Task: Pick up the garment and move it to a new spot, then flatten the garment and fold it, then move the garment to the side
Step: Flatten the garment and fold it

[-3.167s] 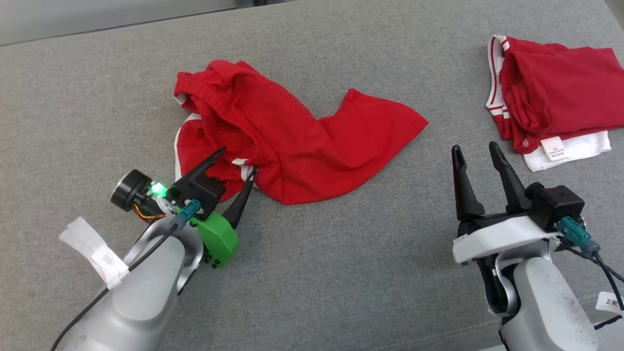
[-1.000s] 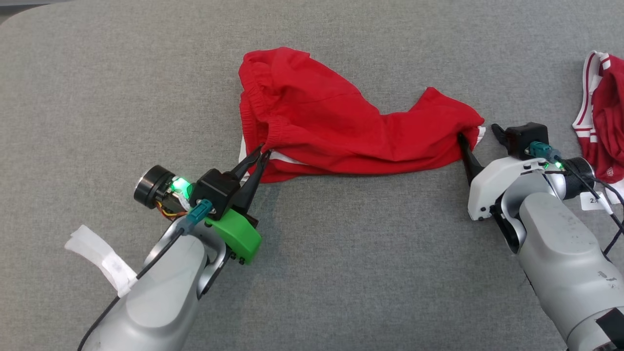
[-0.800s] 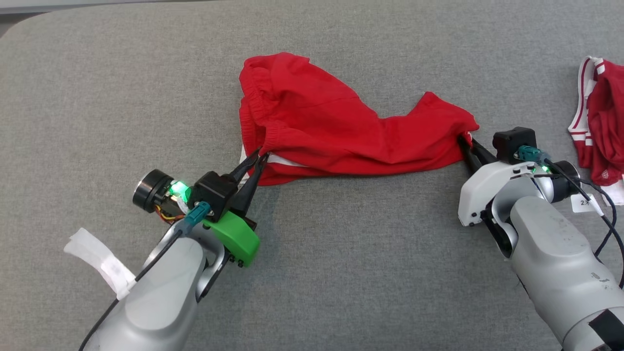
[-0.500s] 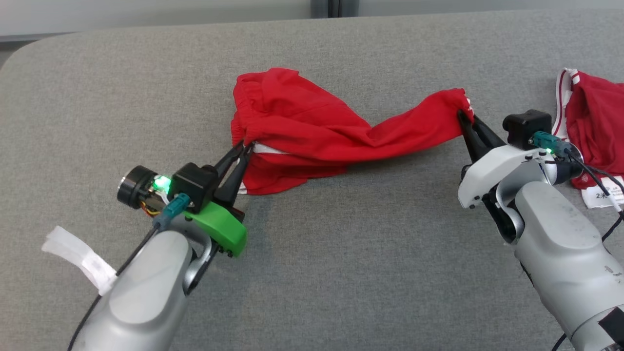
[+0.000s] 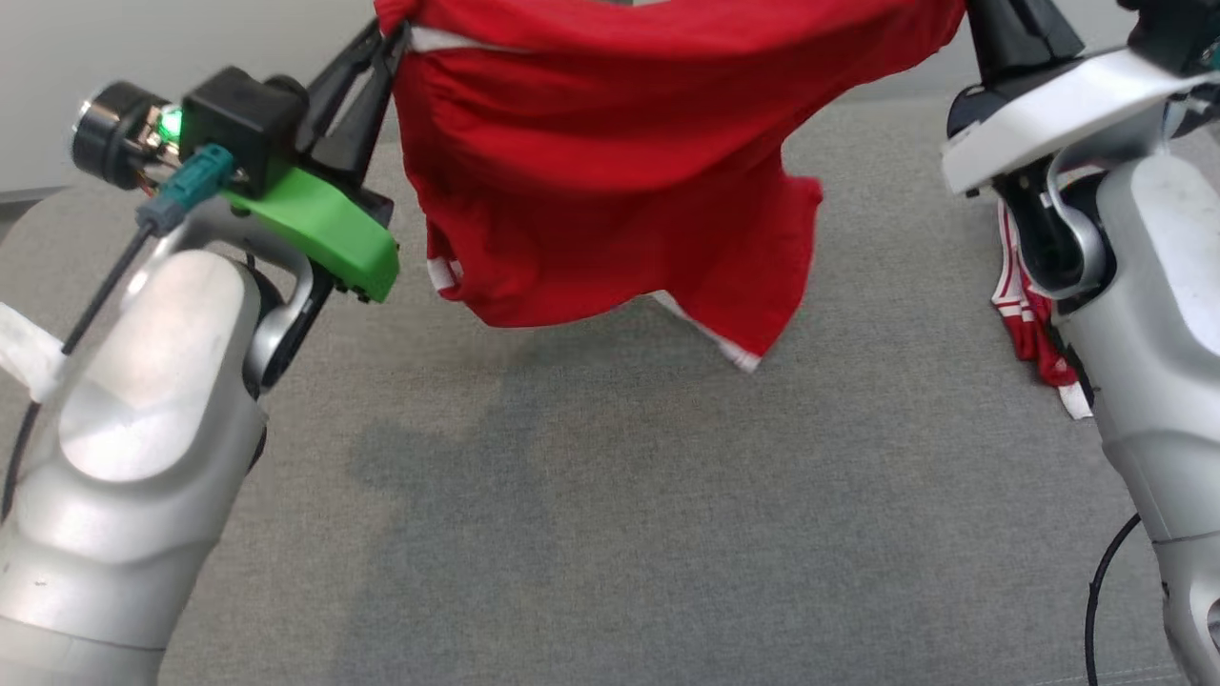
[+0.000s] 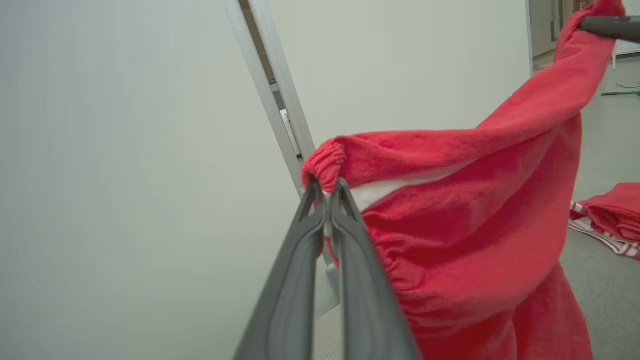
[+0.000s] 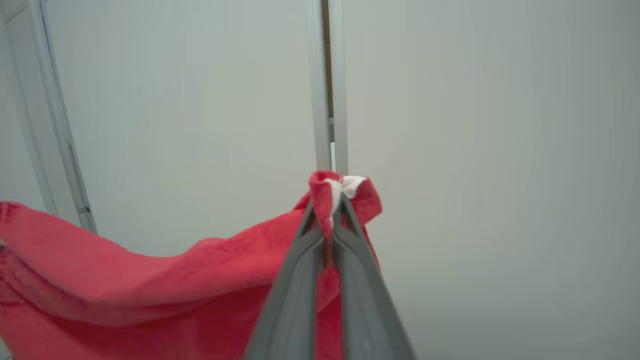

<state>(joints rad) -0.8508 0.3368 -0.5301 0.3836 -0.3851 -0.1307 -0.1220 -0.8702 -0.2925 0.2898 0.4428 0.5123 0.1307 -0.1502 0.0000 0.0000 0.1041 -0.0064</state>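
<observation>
The garment (image 5: 610, 162), red shorts with white trim, hangs in the air above the grey surface, stretched between both arms. My left gripper (image 5: 389, 33) is shut on its elastic waistband at the upper left; the left wrist view shows the fingers (image 6: 327, 192) pinched on the gathered band of the garment (image 6: 475, 225). My right gripper (image 7: 330, 207) is shut on a red and white corner of the garment (image 7: 150, 285), held high at the upper right of the head view. The lower edges dangle free, clear of the surface.
A second pile of red and white clothing (image 5: 1034, 329) lies on the grey padded surface (image 5: 610, 534) at the right, partly hidden behind my right arm (image 5: 1144, 286); it also shows low at the right as clothing (image 6: 610, 215) in the left wrist view. A pale wall stands behind.
My right gripper closed on the garment's corner about a second ago. Both arms then lifted the garment off the surface, so it now hangs spread between them. The head view has shifted.
</observation>
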